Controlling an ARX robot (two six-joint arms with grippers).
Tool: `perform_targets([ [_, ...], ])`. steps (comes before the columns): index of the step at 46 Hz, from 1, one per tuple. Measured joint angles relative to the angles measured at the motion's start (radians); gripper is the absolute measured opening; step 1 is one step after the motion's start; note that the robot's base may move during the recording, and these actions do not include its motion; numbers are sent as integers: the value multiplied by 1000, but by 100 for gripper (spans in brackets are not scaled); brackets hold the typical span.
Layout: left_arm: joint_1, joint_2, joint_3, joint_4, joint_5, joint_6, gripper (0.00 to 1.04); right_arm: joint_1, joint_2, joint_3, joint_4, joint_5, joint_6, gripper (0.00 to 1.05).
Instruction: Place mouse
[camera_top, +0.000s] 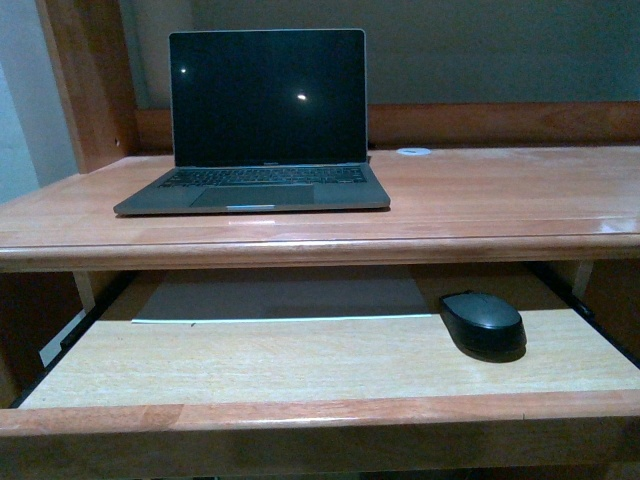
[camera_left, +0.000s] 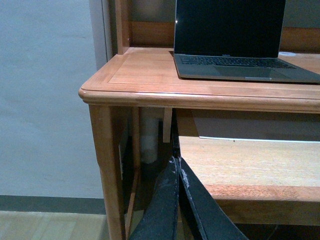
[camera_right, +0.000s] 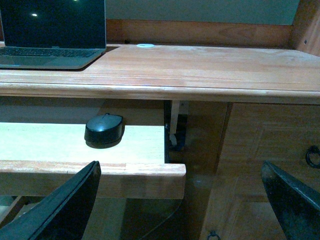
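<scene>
The left gripper hangs low beside the desk's left front corner, below the level of the desk top. Its two black fingers are pressed together at the tips with nothing between them. The right gripper sits in front of the right end of the pull-out tray. Its fingers are spread wide and empty, well short of the mouse.

The tray stands drawn out below the desk, with a pale wooden board behind a darker front rim. The black oval mouse rests flat on the tray's right part, set back from the front rim and near the right edge, touched by neither gripper. Just to its left, along the back of the tray under the desk's overhang, lies a flat greyish sheet with a white front edge.

On the desk top above, an open laptop stands left of centre, its screen dark. A small white disc lies further back on the desk, to the laptop's right. In the right wrist view, a wooden cabinet front with a dark ring pull shows below the desk's right side.
</scene>
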Motion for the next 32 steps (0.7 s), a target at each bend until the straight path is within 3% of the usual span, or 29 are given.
perform_targets([
  [20,0,-170,0,-177,0,0,2,0,0,0,0,0,0,98],
  [24,-1,-321,1,-358,-2,-1,2,0,0,0,0,0,0,98],
  [30,0,-337,1,-353,0,-1,2,0,0,0,0,0,0,98],
  [32,0,-338,1,-349,0,-1,6,0,0,0,0,0,0,98],
])
